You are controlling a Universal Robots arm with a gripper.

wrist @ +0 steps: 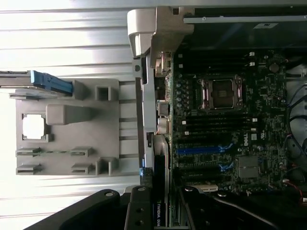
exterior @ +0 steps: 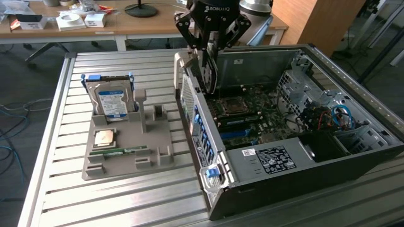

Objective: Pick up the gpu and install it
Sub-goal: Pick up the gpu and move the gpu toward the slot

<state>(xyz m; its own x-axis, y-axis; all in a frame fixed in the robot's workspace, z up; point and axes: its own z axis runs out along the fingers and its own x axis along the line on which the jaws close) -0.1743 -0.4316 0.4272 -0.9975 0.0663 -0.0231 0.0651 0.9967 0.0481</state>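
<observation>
Floor, far left: loose cables (exterior: 13,118) lie on grey carpet.
Background desk (exterior: 126,26): wooden top with white boxes (exterior: 71,21) and a black round lamp base (exterior: 141,10); no print on them can be read.
Table (exterior: 57,142): ribbed aluminium slats, bare around the parts.
Fixture tray (exterior: 126,146): grey plastic, lying on the table to the exterior view's left of the case.
Hard drive (exterior: 112,100): silver, standing upright in the tray's rear slot in blue clips; its blue label is too small to read.
Processor chip (exterior: 104,138): lies flat in a tray pocket.
Memory stick (exterior: 117,152): narrow and green, lying in the slot just in front of the chip.
Gripper (exterior: 208,47): black, marked "ROBOTIQ"; the jaws are clamped on the gpu.
Gpu (exterior: 211,75): thin dark card, hanging upright from the gripper at the case's left-hand wall, over the left edge of the motherboard; whether it touches a slot cannot be told.
Card edge label (wrist: 158,213): reads "NVIDIA QUA", the rest is hidden.
Computer case (exterior: 353,71): grey, on its side, open on top.
Motherboard (exterior: 246,109): dark, with blue slots.
Power supply label (exterior: 271,159): black and white, fine print unreadable.
Blue cables (exterior: 341,116): looped near the drive bays.
Wooden panel (exterior: 322,19): stands behind the case.
</observation>
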